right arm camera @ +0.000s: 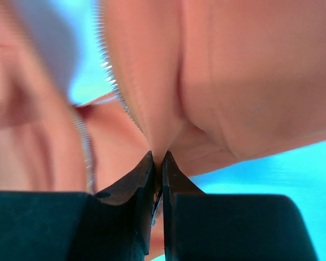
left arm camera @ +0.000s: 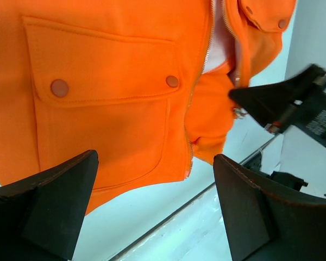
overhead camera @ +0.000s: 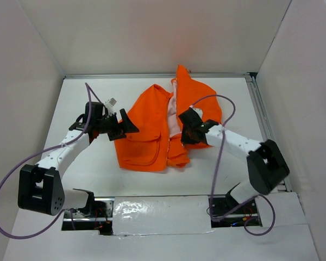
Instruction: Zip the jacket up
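Observation:
The orange jacket (overhead camera: 146, 133) lies on the white table, its front open and the pale lining (overhead camera: 173, 117) showing between the panels. My left gripper (overhead camera: 127, 129) is open and empty at the jacket's left edge. In the left wrist view its fingers (left arm camera: 60, 190) stand wide apart over the flap pocket (left arm camera: 103, 125), with the pale zipper (left arm camera: 198, 81) to the right. My right gripper (overhead camera: 185, 131) is shut on the right front panel's edge. In the right wrist view the jaws (right arm camera: 157, 159) pinch a fold of the jacket (right arm camera: 233, 81) beside zipper teeth (right arm camera: 111, 81).
White walls enclose the table on three sides. A metal rail (overhead camera: 261, 117) runs along the right edge. Two cut-outs (overhead camera: 87, 209) hold the arm bases at the near edge. Purple cables (overhead camera: 220, 141) loop above both arms. My right gripper's tip (left arm camera: 244, 98) shows in the left wrist view.

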You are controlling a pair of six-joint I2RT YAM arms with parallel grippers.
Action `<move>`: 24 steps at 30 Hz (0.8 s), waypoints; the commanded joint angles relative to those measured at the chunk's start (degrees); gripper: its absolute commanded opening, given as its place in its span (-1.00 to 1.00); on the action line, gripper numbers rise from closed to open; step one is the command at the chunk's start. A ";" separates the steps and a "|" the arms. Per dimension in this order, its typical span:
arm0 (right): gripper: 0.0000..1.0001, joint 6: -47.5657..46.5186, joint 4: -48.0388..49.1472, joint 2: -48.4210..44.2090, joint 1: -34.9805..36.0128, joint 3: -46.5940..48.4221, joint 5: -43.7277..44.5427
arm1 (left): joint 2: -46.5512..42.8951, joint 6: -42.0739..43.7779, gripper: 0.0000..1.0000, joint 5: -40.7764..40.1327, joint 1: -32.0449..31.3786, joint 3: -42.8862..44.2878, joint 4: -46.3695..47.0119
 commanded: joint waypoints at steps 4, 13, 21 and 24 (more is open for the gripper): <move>-0.90 -12.71 8.00 -17.95 2.76 -5.57 -0.17 | -2.65 3.80 0.99 8.01 -2.58 1.81 4.79; -0.84 -19.69 13.72 -24.38 5.66 -12.25 -6.26 | 9.03 3.37 0.98 19.36 -12.06 12.16 14.28; -0.84 -18.55 14.42 -24.64 8.39 -12.34 -2.47 | 25.89 2.76 0.98 16.83 -20.25 26.58 11.48; -0.83 -17.76 15.56 -25.78 8.65 -13.04 -3.96 | 30.47 0.83 0.99 15.33 -21.92 30.45 9.64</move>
